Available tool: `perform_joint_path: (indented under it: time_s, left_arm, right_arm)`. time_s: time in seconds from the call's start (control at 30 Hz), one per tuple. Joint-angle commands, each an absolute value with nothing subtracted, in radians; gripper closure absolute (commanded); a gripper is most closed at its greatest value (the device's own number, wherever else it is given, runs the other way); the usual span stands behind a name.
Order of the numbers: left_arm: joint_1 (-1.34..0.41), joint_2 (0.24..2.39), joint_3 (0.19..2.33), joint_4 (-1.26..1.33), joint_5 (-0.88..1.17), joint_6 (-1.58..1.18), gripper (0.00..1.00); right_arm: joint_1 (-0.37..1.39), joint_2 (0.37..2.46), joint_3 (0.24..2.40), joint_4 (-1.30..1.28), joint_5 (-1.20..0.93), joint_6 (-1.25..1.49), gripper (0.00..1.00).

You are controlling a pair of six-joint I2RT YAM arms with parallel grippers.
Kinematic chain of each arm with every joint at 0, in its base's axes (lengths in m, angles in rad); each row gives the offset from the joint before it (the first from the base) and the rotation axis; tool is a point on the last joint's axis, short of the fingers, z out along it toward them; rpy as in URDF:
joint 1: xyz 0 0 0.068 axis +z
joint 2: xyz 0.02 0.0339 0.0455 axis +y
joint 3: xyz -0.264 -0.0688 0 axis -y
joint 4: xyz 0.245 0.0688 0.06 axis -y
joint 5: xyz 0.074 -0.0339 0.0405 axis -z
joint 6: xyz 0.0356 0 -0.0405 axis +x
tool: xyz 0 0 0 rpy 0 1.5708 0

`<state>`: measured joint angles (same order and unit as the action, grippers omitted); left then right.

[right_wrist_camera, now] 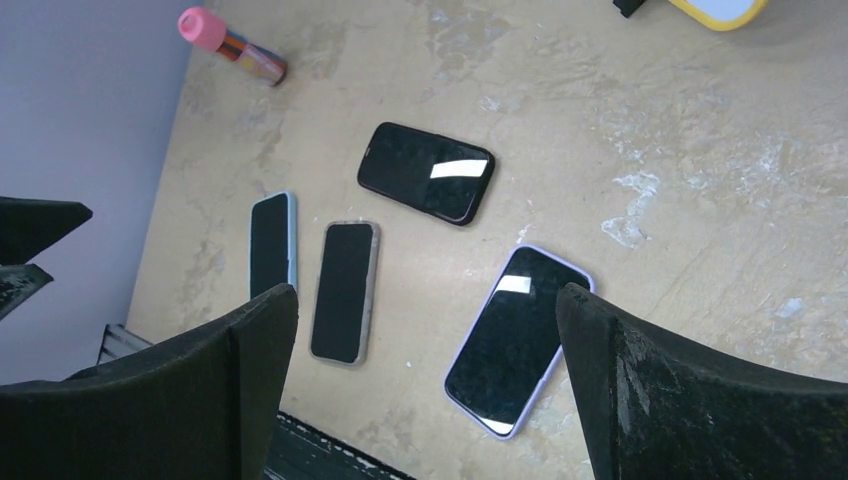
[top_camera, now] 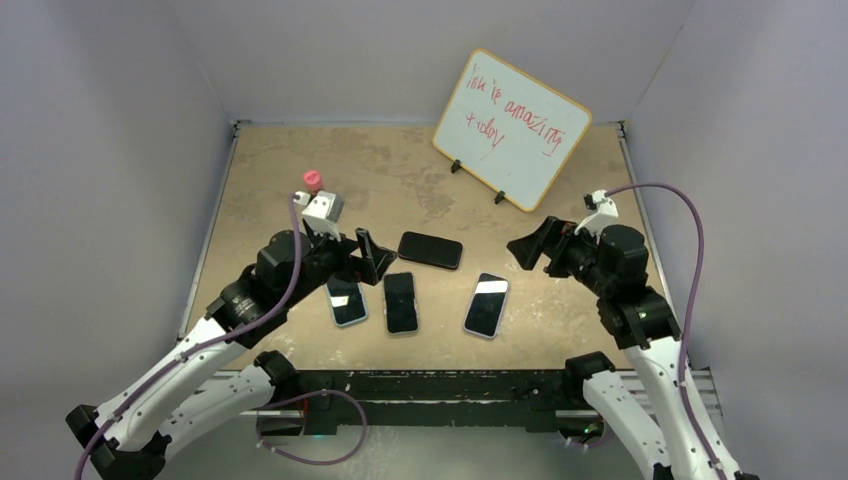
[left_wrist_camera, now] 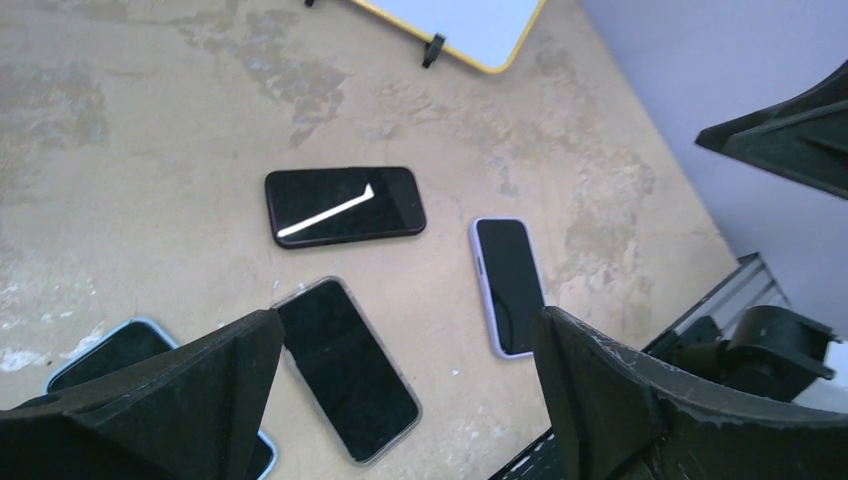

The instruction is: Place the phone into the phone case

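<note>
Phones: four lie screen-up on the middle of the table (top_camera: 300, 150), between the two arms; which one is the task's own I cannot tell.
Lavender-cased phone (right_wrist_camera: 515, 340): dark glass inside a pale purple rim, apparently seated flush. It lies apart from the others, on the right arm's side.
Clear-cased phone (right_wrist_camera: 343, 290): grey translucent rim round a black screen, just beside its blue neighbour and not touching it.
Blue-cased phone (right_wrist_camera: 271, 243): light blue rim, nearest the left arm.
Black phone (right_wrist_camera: 427, 172): lies crosswise beyond the other three, its edge dark all round; whether that edge is a case or the bare body is unclear.
Empty case: none shows in any view, so the fitting looks done for at least the three rimmed phones.
Left gripper (top_camera: 375, 258): released, jaws spread wide with nothing between them, raised over the blue and clear phones.
Right gripper (top_camera: 528, 248): likewise released and empty, held off the table beside the lavender phone.
Why so: both arms hang clear above the row, which probably leaves every phone free and in camera view.
Whiteboard (top_camera: 512, 128): propped at the back right.
Container (right_wrist_camera: 230, 42): pink-capped, far left, well apart from the phones.
</note>
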<state>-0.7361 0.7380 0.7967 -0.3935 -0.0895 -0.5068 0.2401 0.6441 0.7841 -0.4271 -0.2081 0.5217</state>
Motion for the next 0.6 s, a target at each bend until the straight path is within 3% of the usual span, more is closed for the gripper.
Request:
perform_joint_path:
  time_s: [0.0, 0.57]
  left_arm:
    - [-0.735, 0.718, 0.802, -0.294, -0.048, -0.533, 0.00]
    - [-0.736, 0.673, 0.771, -0.252, -0.036, -0.529, 0.00]
  right_arm:
    - [0.238, 0.600, 0.814, -0.439, -0.244, 0.518, 0.01]
    - [0.238, 0.548, 0.778, -0.433, -0.250, 0.527, 0.01]
